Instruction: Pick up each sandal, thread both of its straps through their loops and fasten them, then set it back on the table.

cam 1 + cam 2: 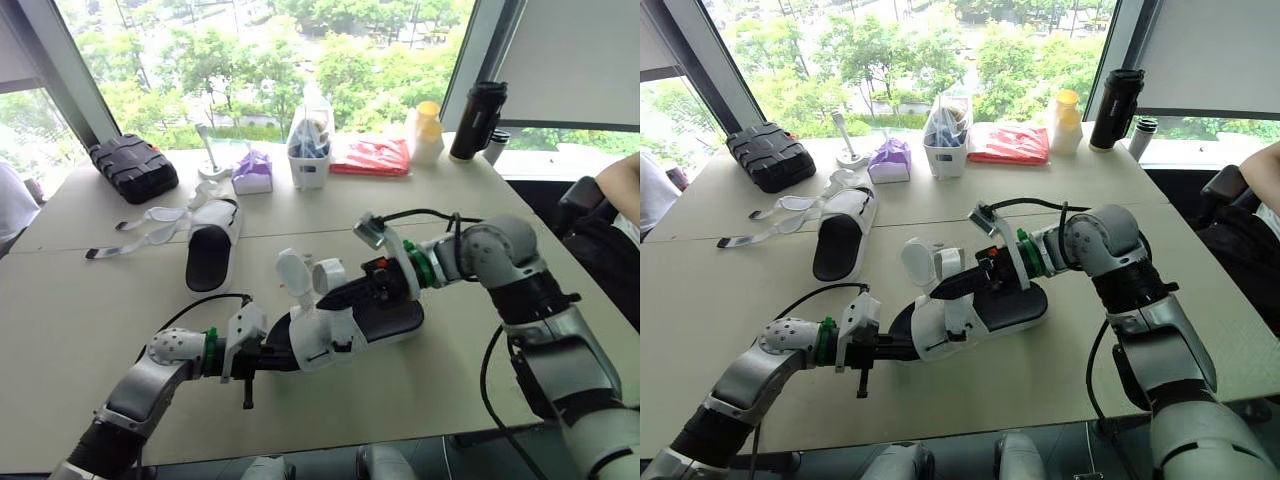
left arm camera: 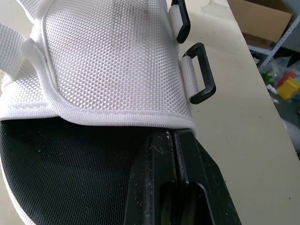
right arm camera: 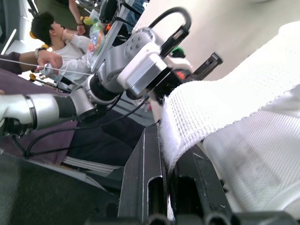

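A white sandal with a black footbed [image 1: 385, 322] lies mid-table between both grippers. My left gripper [image 1: 283, 356] is shut on the sole's edge at its near end; in the left wrist view the fingers [image 2: 154, 187] meet on the black footbed below the white upper, and two black loops [image 2: 204, 75] stick out at its side. My right gripper [image 1: 343, 295] is shut on a white strap [image 3: 187, 122] of this sandal, lifted above the upper. The second sandal [image 1: 212, 250] lies to the far left, its straps [image 1: 140, 232] loose and spread on the table.
Along the far edge stand a black case [image 1: 133, 165], a purple pack [image 1: 252, 172], a white container [image 1: 308, 150], a red bag [image 1: 370, 155], a yellow-capped bottle [image 1: 428, 130] and a black flask [image 1: 477, 120]. A person's arm [image 1: 622, 185] shows at the right.
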Tool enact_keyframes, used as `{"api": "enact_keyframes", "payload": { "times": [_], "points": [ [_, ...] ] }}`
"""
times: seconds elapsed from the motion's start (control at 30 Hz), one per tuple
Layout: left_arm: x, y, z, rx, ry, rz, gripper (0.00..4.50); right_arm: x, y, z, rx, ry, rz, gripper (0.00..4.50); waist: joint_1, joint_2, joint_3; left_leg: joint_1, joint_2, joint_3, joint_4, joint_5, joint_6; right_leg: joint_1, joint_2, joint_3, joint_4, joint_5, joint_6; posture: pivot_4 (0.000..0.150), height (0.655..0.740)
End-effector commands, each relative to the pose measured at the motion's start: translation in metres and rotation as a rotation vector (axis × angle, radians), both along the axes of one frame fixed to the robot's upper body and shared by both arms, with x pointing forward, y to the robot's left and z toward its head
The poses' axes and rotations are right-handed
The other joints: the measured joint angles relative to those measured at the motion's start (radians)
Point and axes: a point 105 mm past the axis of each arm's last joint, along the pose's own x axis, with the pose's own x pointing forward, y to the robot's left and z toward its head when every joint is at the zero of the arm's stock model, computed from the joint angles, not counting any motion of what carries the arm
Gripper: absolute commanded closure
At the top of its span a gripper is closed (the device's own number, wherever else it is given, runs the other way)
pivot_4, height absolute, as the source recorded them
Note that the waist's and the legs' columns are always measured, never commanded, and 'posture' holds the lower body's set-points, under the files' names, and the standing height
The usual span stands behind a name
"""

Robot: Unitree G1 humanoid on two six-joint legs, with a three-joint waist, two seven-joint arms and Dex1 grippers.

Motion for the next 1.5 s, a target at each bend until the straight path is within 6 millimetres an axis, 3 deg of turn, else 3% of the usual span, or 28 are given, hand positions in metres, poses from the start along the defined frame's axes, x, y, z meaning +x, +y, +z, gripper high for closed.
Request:
{"api": "enact_keyframes", "payload": {
  "times": [0.03,0.5,1.03,1.5],
  "points": [
    [-0.004,-0.002,-0.012,0.035,0.035,0.009,4.5,0.01,0.007,0.006,0.018,-0.036,0.016,4.47,0.0,0.0,0.0,0.0,0.0,0.0,0.0,0.0,0.0,0.0,0.0,0.0,0.0,0.0,0.0,0.15,0.74],
    [-0.009,-0.002,-0.012,0.031,0.038,0.024,4.5,0.029,0.005,-0.009,-0.043,-0.072,0.053,4.47,-0.004,0.0,0.0,-0.004,0.0,0.0,0.0,0.0,0.0,-0.004,0.0,0.0,0.0,0.0,0.0,0.15,0.74],
    [-0.008,-0.003,-0.014,0.048,0.031,0.009,4.5,0.024,0.006,-0.019,-0.092,-0.056,0.115,4.47,-0.004,0.001,0.0,-0.005,-0.001,-0.001,0.0,0.0,0.0,-0.005,-0.001,0.0,0.0,0.0,0.0,0.15,0.74],
    [-0.011,-0.005,-0.015,0.044,0.035,0.007,4.5,0.029,0.003,-0.045,-0.152,-0.302,0.157,4.47,-0.008,0.001,0.0,-0.006,-0.001,-0.001,0.0,0.0,0.0,-0.006,-0.001,0.0,0.0,0.0,0.0,0.15,0.74]
  ]
}}
